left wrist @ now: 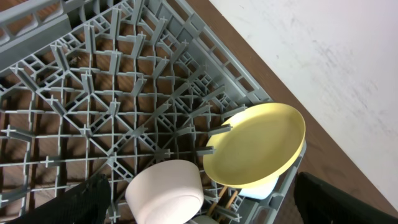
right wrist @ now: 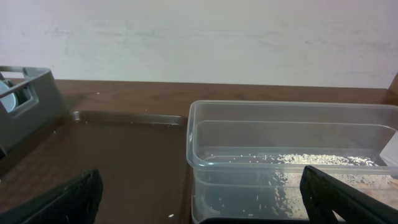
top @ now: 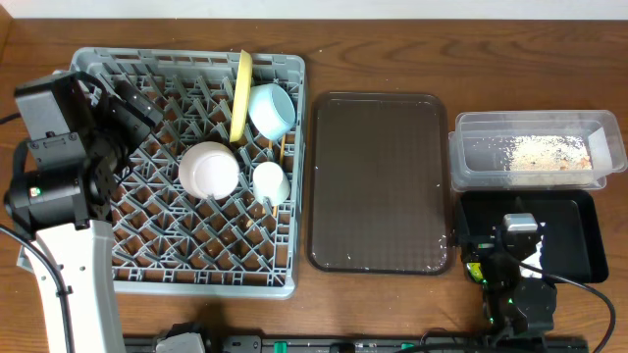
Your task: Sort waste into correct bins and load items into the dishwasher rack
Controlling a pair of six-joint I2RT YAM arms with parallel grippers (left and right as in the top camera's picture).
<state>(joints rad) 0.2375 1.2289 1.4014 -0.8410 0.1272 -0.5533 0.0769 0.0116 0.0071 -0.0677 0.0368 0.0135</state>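
The grey dishwasher rack (top: 196, 245) holds an upright yellow plate (top: 240, 95), a light blue bowl (top: 273, 110), a white bowl (top: 208, 169), a small white cup (top: 270, 181) and the wooden chopsticks (top: 283, 147). My left gripper (top: 145, 106) is open and empty above the rack's back left. In its wrist view the open jaws (left wrist: 205, 208) frame the white bowl (left wrist: 165, 190), plate (left wrist: 255, 146) and chopsticks (left wrist: 224, 198). My right gripper (top: 518, 231) is open and empty over the black tub (top: 579, 240). It faces the clear tub (right wrist: 286, 143), which holds rice scraps (right wrist: 317, 160).
The dark brown flat tray (top: 378, 181) lies between the rack and the tubs, with a few crumbs on it. The clear tub (top: 535, 149) sits behind the black tub at the right. Something white (top: 537, 257) shows in the black tub beside my right arm.
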